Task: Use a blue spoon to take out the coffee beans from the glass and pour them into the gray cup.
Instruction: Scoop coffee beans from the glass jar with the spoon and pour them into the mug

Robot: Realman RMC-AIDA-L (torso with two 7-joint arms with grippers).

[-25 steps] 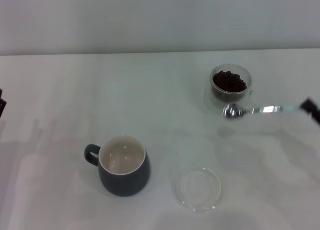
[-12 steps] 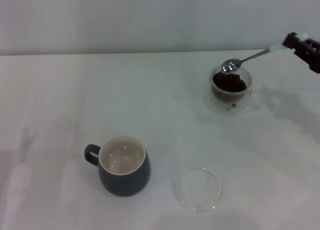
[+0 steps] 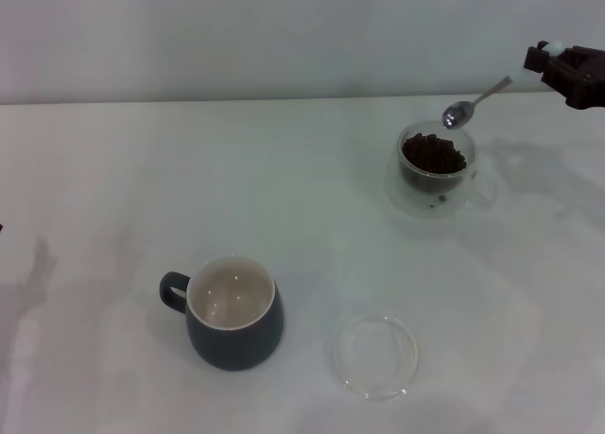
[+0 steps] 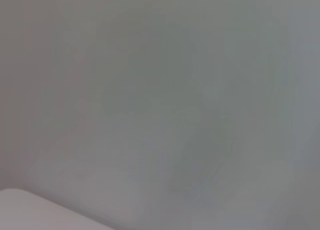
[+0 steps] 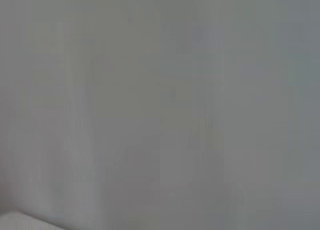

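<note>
right gripper [image 3: 560, 70] cut off at edge, blue spoon [image 3: 477, 101] handle end hidden

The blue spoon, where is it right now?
In the head view the blue spoon is in the air at far right, held by the right gripper, its bowl just above the glass of coffee beans.

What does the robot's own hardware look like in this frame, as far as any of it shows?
Only the right hand shows, at the head view's upper right edge: a dark, nearly black, blocky, angular part. No cables or markings can be made out on it. The left hand is out of view, and both wrist views show only plain grey.
</note>
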